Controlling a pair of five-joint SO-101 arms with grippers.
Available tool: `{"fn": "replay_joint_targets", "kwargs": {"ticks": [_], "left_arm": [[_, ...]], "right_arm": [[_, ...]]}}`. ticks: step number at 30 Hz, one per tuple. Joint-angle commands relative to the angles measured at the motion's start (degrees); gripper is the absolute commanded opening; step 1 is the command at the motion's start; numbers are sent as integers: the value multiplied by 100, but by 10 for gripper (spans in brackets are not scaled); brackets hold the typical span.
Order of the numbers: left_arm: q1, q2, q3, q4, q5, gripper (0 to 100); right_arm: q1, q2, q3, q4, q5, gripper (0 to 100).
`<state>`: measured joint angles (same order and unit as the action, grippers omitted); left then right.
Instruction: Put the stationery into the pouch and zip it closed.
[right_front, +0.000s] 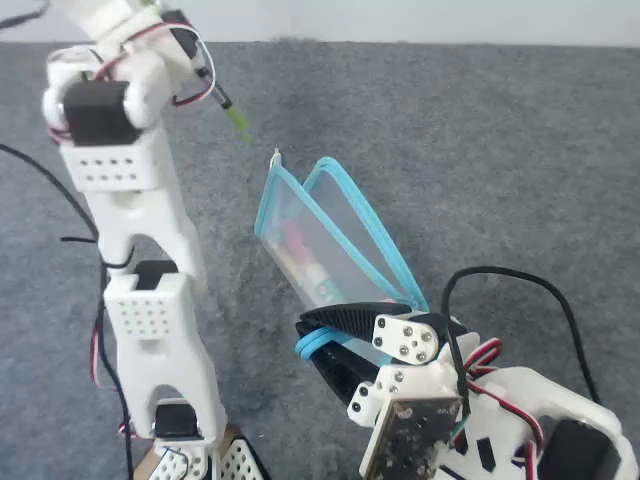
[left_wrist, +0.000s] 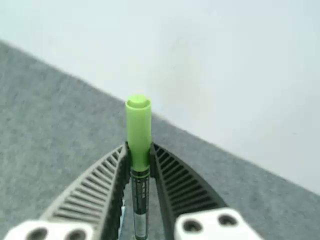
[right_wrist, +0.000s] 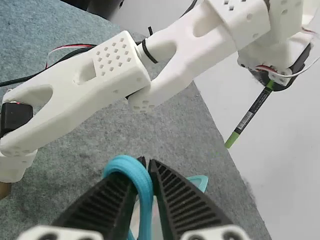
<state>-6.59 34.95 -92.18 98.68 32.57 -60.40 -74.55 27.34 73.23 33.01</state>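
While right gripper pinches blue loop at pouch end, high view: pouch propped off table, mouth gaping, zip undone, some stationery inside; probably held so for loading. Left gripper raised beyond pouch, green pen angled down toward mouth, near, not touching.
Left wrist view: jaws pressed tight on pen barrel, green end protruding.
Right wrist view: jaws clamped on loop, steadying pouch; pen hangs beyond.

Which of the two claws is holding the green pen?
The left claw grips the green pen; the right claw pinches the blue edge of the pouch.
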Motion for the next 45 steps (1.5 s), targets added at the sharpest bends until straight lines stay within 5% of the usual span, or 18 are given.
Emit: {"fn": "replay_joint_targets", "kwargs": {"ticks": [1,13,21,37,45], "left_arm": [[396,-826,567,202,-114,12],[1802,-2549,4295,141,-88,12],[2198,-2593,5657,-281,-79,12],[2734,-2813,6527,-422,-88,12],[2295,-3077,4831,-1433,-88,12]], "right_arm": [[-207,4,-325,-75,18,8],[-453,4,-325,-286,79,7],[-462,-400,-290,-268,70,7],[-462,-514,123,-567,70,7],[-462,-505,149,-549,70,7]]}}
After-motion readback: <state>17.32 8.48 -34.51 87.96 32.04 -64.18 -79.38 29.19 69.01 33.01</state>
